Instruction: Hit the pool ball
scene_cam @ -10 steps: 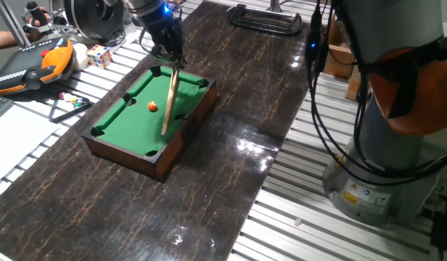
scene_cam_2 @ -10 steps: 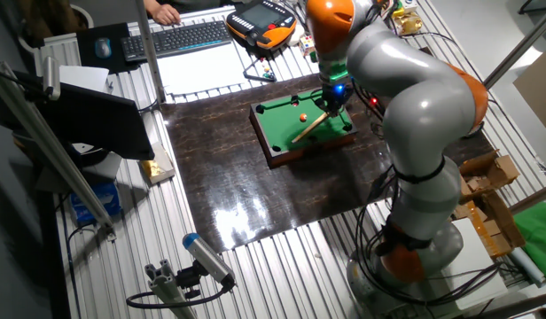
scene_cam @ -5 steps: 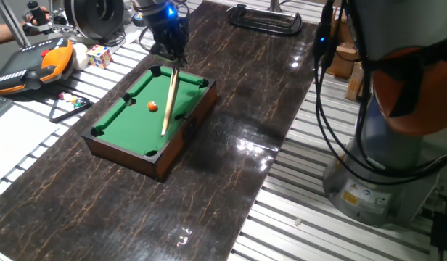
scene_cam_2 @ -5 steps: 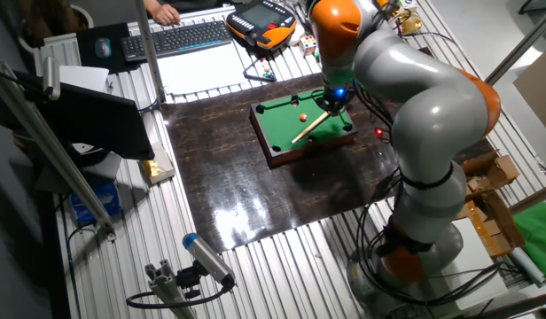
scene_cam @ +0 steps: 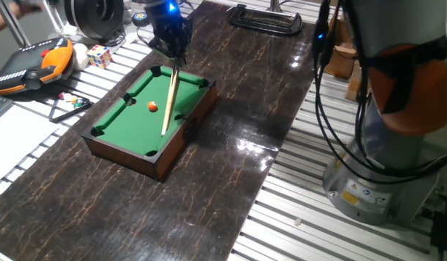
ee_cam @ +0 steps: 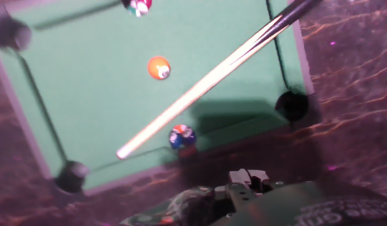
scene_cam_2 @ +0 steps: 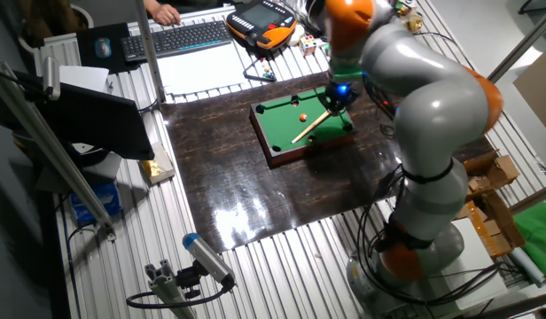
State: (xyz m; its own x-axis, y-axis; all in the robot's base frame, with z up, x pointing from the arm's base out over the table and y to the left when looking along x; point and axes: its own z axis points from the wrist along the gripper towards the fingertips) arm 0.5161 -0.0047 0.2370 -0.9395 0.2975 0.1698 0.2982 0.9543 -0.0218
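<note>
Fixed view, left to right:
- 1 orange pendant (scene_cam: 35,64) and 1 cube (scene_cam: 100,56), off the dark tabletop (scene_cam: 231,167) at its 10 o'clock
- 1 pool table (scene_cam: 122,123), green felt; 6 pockets (scene_cam: 96,131) counted
- 1 orange ball (scene_cam: 152,106) on the felt near mid-table, just beside the cue at its 9 o'clock, not touching
- 1 cue (scene_cam: 169,101), slanted, low end on the felt toward 6 o'clock, top end over the table's rim, below the gripper (scene_cam: 174,59)
- 1 arm (scene_cam: 398,58), base far right

Gripper: shut and empty, above the cue; the fingers themselves are too dark to make out.

Hand view, left to right: 3 balls in all
- a red-green ball (ee_cam: 138,5) cut by the top edge
- the orange ball, at 1 o'clock from the cue tip
- a blue ball (ee_cam: 181,136) just beside the tip at 2 o'clock

Step in hand: hovering over the cue, not yet holding it. No contact yet, and the tip sits past the orange ball, with only the shaft running alongside it.

Next move, as I judge it: open the gripper and go down to grasp the cue. Risk: the tip may knock the blue ball first
</note>
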